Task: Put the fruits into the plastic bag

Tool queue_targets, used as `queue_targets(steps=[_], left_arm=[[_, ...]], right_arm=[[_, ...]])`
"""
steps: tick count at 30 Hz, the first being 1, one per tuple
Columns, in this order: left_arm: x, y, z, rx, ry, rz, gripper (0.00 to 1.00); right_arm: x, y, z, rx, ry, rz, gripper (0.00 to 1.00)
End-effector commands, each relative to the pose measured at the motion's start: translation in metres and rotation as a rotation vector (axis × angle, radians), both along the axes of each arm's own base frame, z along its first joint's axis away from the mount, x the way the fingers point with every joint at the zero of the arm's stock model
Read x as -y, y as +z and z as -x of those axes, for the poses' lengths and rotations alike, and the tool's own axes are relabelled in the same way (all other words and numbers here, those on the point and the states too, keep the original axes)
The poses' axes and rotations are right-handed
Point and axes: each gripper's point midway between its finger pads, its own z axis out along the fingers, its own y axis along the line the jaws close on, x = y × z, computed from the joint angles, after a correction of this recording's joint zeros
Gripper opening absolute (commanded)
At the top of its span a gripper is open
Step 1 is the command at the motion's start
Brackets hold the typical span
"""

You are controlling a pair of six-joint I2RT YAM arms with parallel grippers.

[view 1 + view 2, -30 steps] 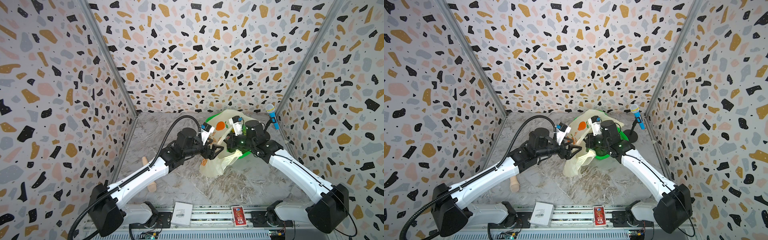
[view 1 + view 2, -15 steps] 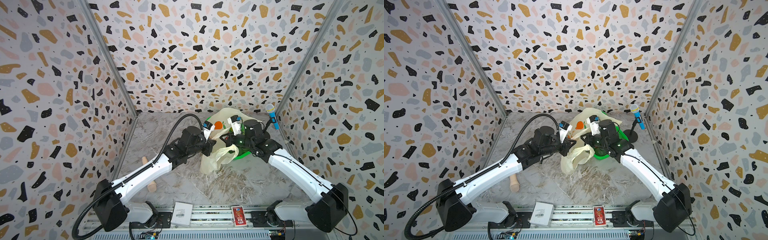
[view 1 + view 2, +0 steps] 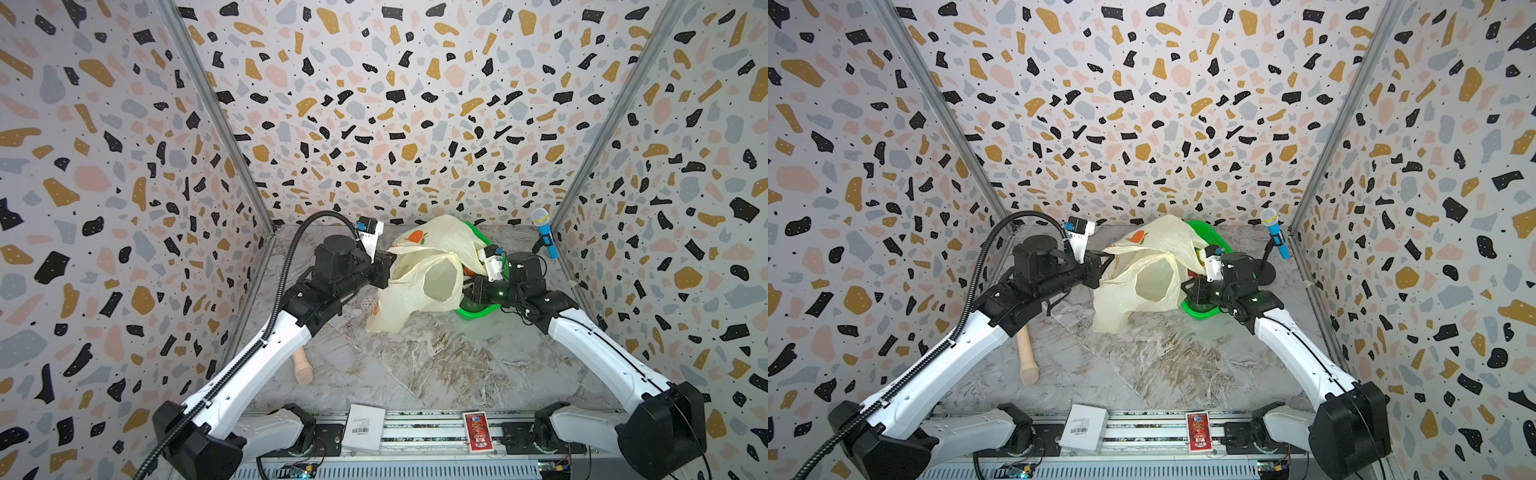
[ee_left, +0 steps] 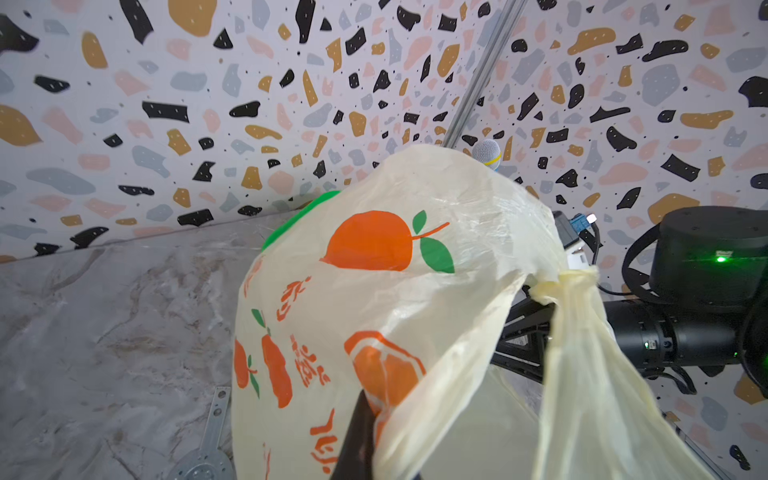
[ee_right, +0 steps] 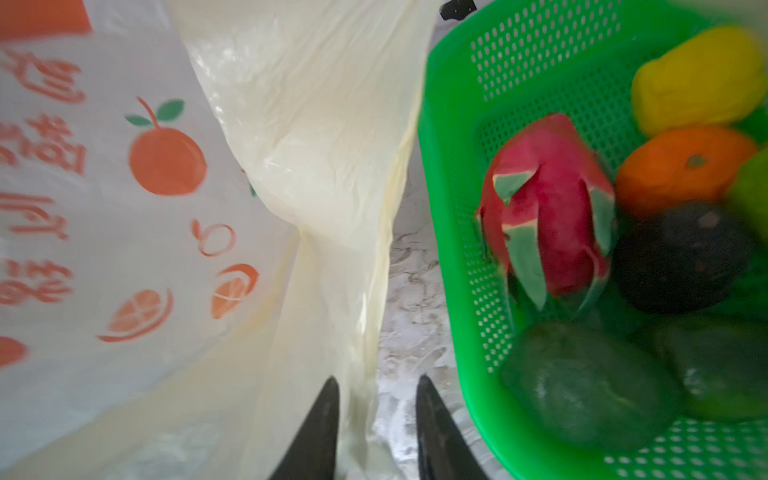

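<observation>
The bag (image 3: 440, 241) is pale yellow and translucent, printed with orange fruits, green leaves and orange characters. The basket (image 5: 469, 249) is bright green mesh. The dragon fruit (image 5: 548, 203) is red-pink with green-tipped scales. Beside it are a yellow fruit (image 5: 698, 83), an orange fruit (image 5: 681, 166), a blackish fruit (image 5: 681, 257) and a dark green fruit (image 5: 590, 411). The walls (image 3: 374, 104) are white terrazzo with black, ochre, pink and grey chips. The table (image 3: 436, 365) is grey-veined marble. The microphone (image 3: 544, 237) is blue with a grey head and a yellow band. The card (image 3: 478, 432) is red, the box (image 3: 365, 428) white.
</observation>
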Motion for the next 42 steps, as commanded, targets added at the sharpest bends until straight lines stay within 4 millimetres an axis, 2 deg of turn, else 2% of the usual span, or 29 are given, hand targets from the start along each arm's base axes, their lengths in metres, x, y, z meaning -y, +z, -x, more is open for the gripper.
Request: queue_targets(steps=[1,3,7,10,15,21,25,30,33,37,40,42], left_arm=[[0.01,-0.029,-0.005,-0.09,-0.008,0.048,0.0],[0.018,-0.033,-0.005,-0.114,-0.025,0.103,0.0],[0.027,-0.042,-0.007,-0.147,-0.046,0.14,0.0],[0.03,-0.042,-0.008,-0.154,-0.054,0.156,0.0],[0.03,-0.049,-0.01,-0.169,-0.039,0.167,0.0],[0.027,-0.059,-0.014,-0.182,-0.008,0.161,0.0],[0.028,-0.066,-0.016,-0.206,0.009,0.172,0.0],[0.027,-0.075,-0.019,-0.233,0.045,0.171,0.0],[0.027,-0.075,-0.02,-0.241,0.057,0.194,0.0],[0.03,-0.069,-0.021,-0.247,0.054,0.225,0.0],[0.035,-0.06,-0.02,-0.25,0.028,0.268,0.0],[0.037,-0.056,-0.019,-0.252,0.021,0.288,0.0]], right_arm=[[0.001,0.031,0.0,0.083,0.014,-0.002,0.47],[-0.002,0.035,0.004,0.088,0.04,-0.01,0.53],[-0.014,0.03,0.012,0.075,0.096,-0.013,0.55],[-0.03,0.028,0.019,0.082,0.158,-0.024,0.55],[-0.059,0.036,0.041,0.117,0.307,-0.059,0.55],[-0.084,0.055,0.084,0.205,0.495,-0.105,0.55],[-0.1,0.054,0.12,0.267,0.611,-0.08,0.55],[-0.113,0.056,0.142,0.327,0.682,-0.059,0.55],[-0.122,0.039,0.149,0.306,0.72,0.021,0.55],[-0.126,-0.011,0.15,0.259,0.719,0.226,0.55],[-0.121,-0.042,0.138,0.235,0.643,0.357,0.54],[-0.116,-0.05,0.127,0.233,0.575,0.403,0.54]])
